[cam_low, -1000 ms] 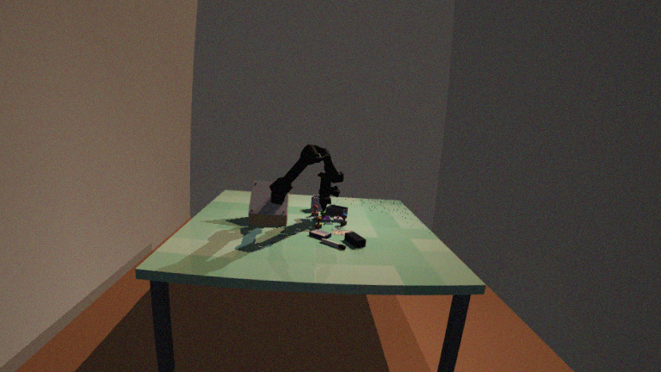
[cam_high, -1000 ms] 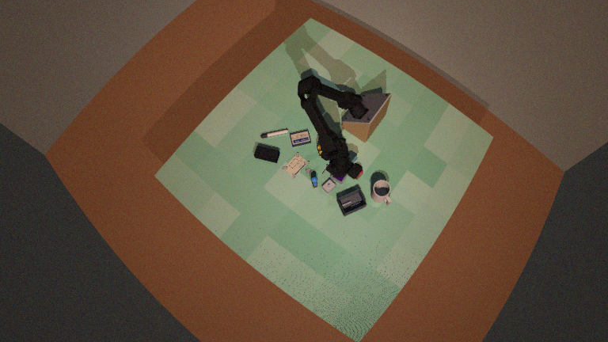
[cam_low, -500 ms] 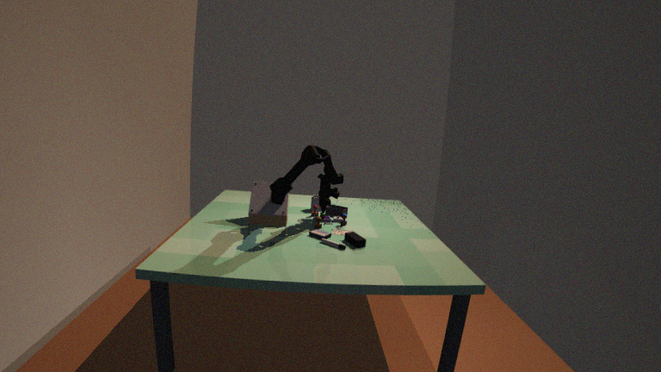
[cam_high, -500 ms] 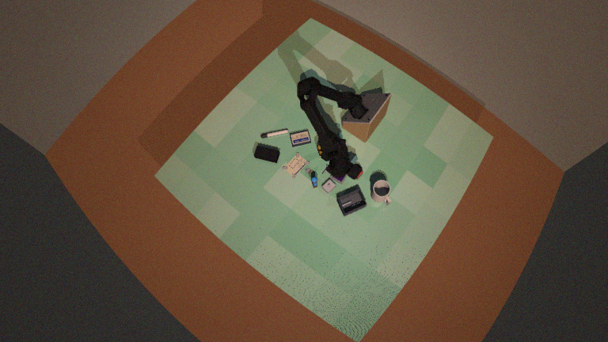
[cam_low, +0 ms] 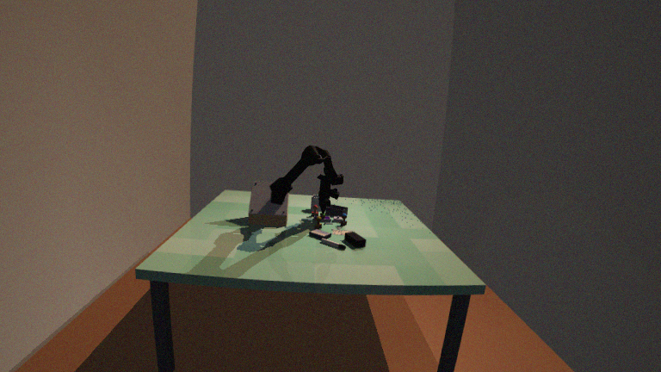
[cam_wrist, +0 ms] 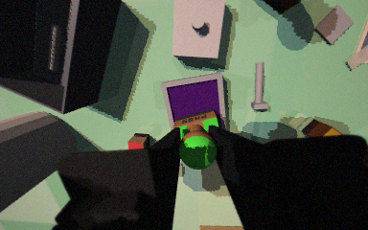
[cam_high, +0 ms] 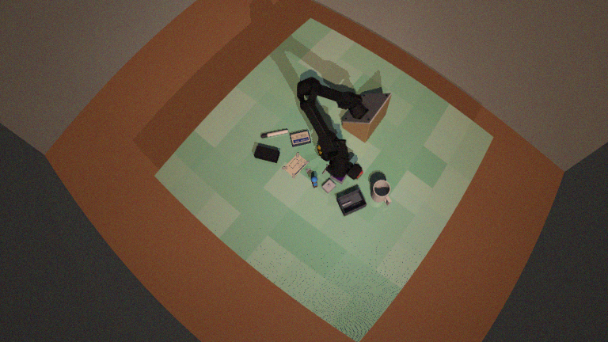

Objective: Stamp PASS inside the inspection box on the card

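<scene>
My gripper [cam_wrist: 194, 131] [cam_low: 324, 211] points down, shut on the green stamp [cam_wrist: 197, 152], held by its round knob. Its brown block shows small lettering that I cannot read surely. The purple ink pad [cam_wrist: 194, 97] [cam_high: 339, 179] has a pale rim. In the wrist view the stamp overlaps the pad's near edge; whether it touches the pad I cannot tell. The stamp's underside is hidden. The pale card [cam_high: 294, 165] [cam_low: 340, 232] lies to the left in the top view, with small pieces at its corners. Its printing is too small to read.
Around the pad are a white box [cam_wrist: 198, 35] [cam_high: 328, 184], a black tray [cam_high: 351, 201], a mug [cam_high: 381, 191], a red-topped block [cam_wrist: 138, 143], a blue-topped piece [cam_high: 314, 180] and a thin pin [cam_wrist: 259, 83]. Beyond the card lie a black block [cam_high: 266, 153], a marker [cam_high: 275, 133] and a labelled case [cam_high: 299, 138].
</scene>
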Controlling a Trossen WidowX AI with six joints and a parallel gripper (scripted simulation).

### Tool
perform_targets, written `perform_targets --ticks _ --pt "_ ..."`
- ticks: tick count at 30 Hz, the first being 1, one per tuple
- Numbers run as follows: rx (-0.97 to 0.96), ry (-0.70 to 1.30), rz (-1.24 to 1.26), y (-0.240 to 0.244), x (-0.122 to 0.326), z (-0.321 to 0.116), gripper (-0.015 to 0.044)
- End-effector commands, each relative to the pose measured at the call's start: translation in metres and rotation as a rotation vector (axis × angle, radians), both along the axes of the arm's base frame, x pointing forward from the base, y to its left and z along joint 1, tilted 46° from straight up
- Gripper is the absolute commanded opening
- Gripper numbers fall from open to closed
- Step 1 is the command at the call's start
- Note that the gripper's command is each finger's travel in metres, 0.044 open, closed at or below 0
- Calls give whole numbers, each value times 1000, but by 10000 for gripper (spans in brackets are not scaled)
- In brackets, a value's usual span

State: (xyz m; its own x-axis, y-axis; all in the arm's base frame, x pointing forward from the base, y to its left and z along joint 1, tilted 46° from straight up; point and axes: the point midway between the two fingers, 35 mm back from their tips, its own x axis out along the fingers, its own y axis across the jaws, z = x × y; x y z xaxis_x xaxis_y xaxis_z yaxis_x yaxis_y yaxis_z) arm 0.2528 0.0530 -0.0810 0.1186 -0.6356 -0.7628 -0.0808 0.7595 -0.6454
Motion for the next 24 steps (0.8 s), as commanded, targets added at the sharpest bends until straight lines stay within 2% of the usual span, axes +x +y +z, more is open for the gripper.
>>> perform_targets --ticks 1,24 --pt "-4 -1 3 -1 0 -1 0" --pt "-4 -1 3 -3 1 -2 0"
